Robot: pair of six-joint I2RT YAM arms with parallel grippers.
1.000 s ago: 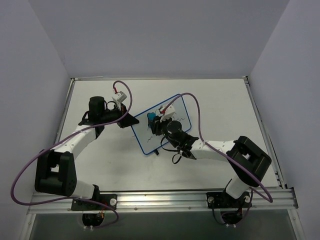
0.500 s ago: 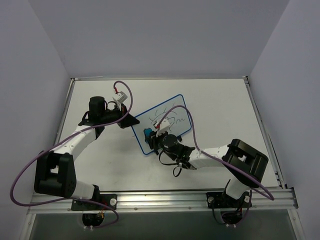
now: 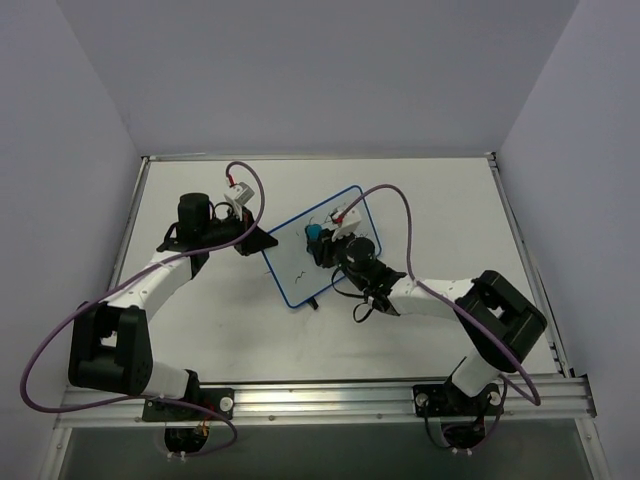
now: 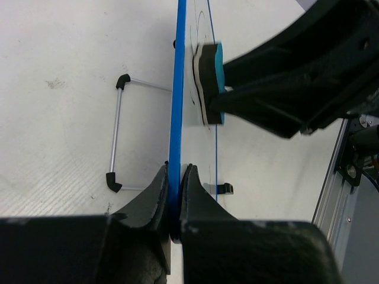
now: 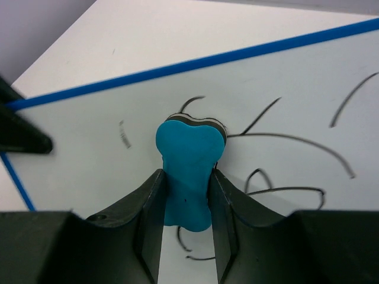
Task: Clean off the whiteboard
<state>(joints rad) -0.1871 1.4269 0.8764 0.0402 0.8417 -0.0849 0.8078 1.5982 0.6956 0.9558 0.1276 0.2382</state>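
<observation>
Right wrist view: the blue eraser (image 5: 188,171) is pinched snugly in the nearly closed right gripper (image 5: 185,188) and pressed against the whiteboard (image 5: 278,89), which is held mid-table by its blue edge, clamped in the left gripper (image 4: 174,173). Black squiggles (image 5: 284,136) are left to wipe. If it's shoved too hard, the board could get twisted out of that thin grip.

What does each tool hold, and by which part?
The left tool clamps the whiteboard by its blue edge. The right tool holds the eraser by its sides.
</observation>
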